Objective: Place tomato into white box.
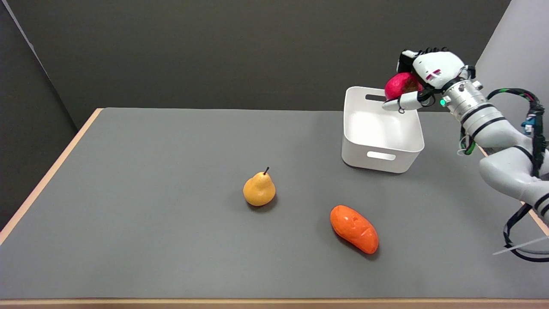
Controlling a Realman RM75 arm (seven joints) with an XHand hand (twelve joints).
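Observation:
My right hand (pixel 422 79) holds the red tomato (pixel 401 85) in the air, fingers wrapped over its top and thumb under it. It hangs above the far right corner of the white box (pixel 381 148). The box stands on the grey table at the right, open side up, with slot handles in its near and far walls. Its inside shows nothing in it.
A yellow pear (pixel 259 189) stands near the table's middle. An orange oblong fruit (pixel 354 228) lies to the pear's right, closer to the near edge. The grey table (pixel 150 223) has a wooden rim. Black cables hang off my right arm at the far right.

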